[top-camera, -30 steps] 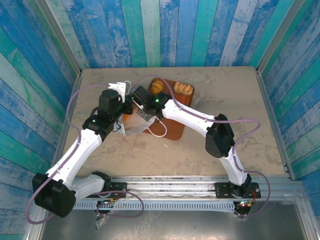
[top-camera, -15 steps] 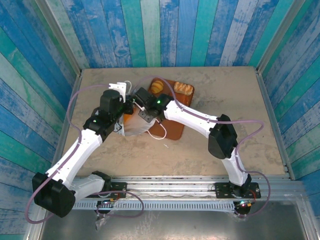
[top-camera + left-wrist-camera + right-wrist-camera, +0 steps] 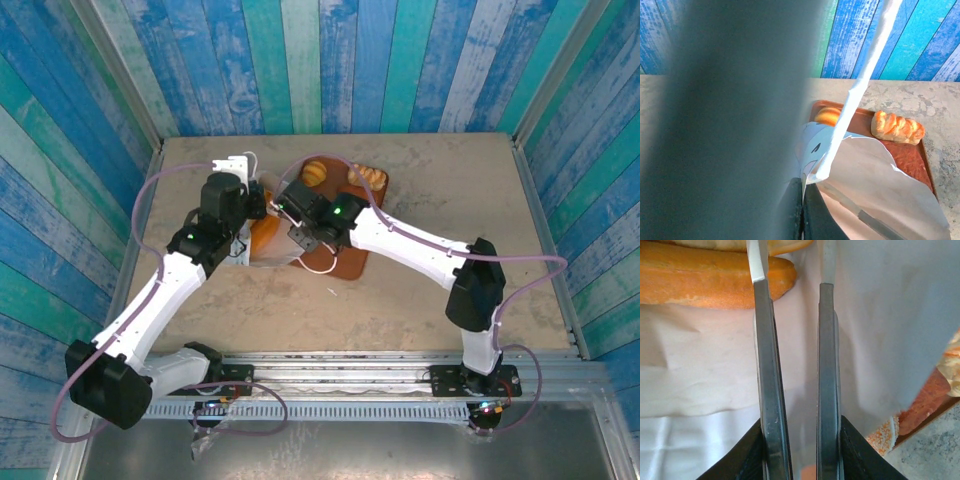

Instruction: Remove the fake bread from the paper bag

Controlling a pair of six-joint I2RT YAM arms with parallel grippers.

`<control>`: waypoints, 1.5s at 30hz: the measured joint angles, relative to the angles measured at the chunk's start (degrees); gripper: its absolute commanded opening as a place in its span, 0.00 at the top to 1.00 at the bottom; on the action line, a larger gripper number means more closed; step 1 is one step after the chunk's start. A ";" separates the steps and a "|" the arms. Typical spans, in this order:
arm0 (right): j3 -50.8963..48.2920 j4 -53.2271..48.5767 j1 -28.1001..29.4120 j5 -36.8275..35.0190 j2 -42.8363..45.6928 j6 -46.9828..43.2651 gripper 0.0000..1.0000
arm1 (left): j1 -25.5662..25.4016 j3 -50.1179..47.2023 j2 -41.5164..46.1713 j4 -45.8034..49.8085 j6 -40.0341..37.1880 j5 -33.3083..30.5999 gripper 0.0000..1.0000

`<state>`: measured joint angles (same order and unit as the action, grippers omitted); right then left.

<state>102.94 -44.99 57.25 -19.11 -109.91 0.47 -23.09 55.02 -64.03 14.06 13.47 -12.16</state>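
Two pincers are working the paper bag (image 3: 262, 243) left of the tray (image 3: 345, 262): my left pincer (image 3: 801, 210) is pinching its rim, my right pincer (image 3: 792, 295) is gripping a loaf (image 3: 715, 282) inside. Thin paper could be tearing, or the loaf slipping away.

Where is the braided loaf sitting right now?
In the top external view the braided loaf lies at the far right corner of the brown tray, just right of a croissant. The left wrist view shows it beyond the paper bag.

brown tray (image 3: 345, 262) on tan table (image 3: 450, 180), blue plank walls (image 3: 330, 60).
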 measured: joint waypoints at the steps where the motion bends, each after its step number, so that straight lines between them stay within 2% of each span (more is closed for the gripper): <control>1: -0.02 -0.09 0.00 0.00 0.46 0.11 0.99 | 0.00 0.00 0.00 -0.09 0.00 -0.15 0.96; 11: -2.73 -1.79 0.02 -0.42 5.77 1.38 0.99 | 0.00 0.00 -0.22 -0.33 -1.25 -4.94 0.98; 29: -11.19 -2.91 0.31 -0.63 23.67 3.43 1.00 | 0.50 0.00 -1.95 -0.92 -2.29 -9.68 0.98; 45: -13.05 -6.49 0.31 -13.07 35.85 4.72 0.98 | 0.55 0.00 -1.90 0.74 -4.35 -10.73 0.99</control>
<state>89.89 -51.48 57.56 -32.18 -74.06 5.19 -22.55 55.02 -65.93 14.81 9.13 -22.90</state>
